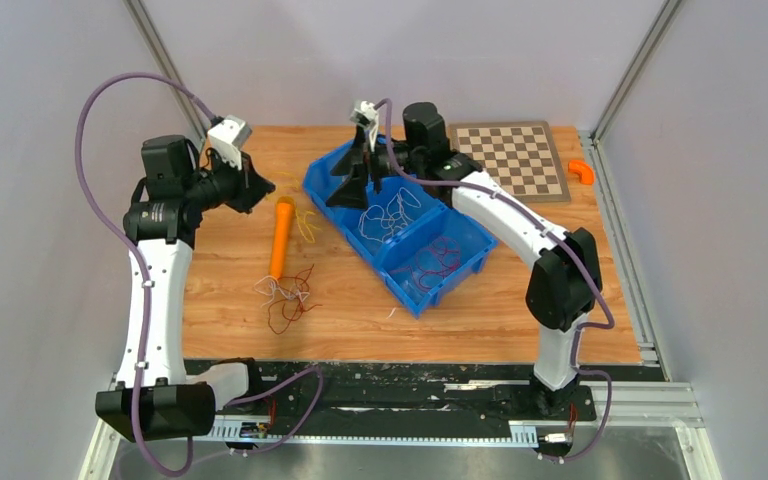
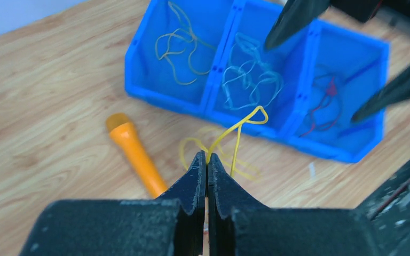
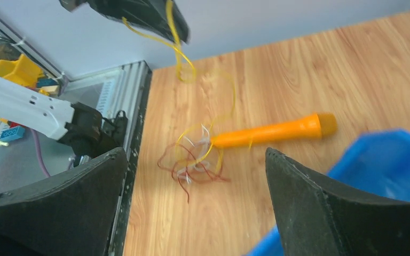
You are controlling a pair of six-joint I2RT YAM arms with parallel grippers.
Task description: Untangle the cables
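Observation:
A small tangle of red and white cables [image 1: 285, 295] lies on the wooden table, also in the right wrist view [image 3: 192, 165]. My left gripper [image 2: 207, 157] is shut on a yellow cable [image 2: 237, 125] and holds it lifted above the table; it shows in the top view [image 1: 265, 187] and high in the right wrist view [image 3: 139, 13]. The yellow cable [image 3: 179, 58] hangs clear of the tangle. My right gripper [image 3: 195, 154] is open and empty, hovering over the far end of the blue bin [image 1: 360, 195].
A blue three-part bin [image 1: 470, 262] holds yellow [image 2: 179, 48], white [image 2: 248, 74] and red [image 2: 323, 101] cables in separate compartments. An orange marker-like stick [image 1: 282, 238] lies between tangle and bin. A chessboard [image 1: 515, 160] sits at back right.

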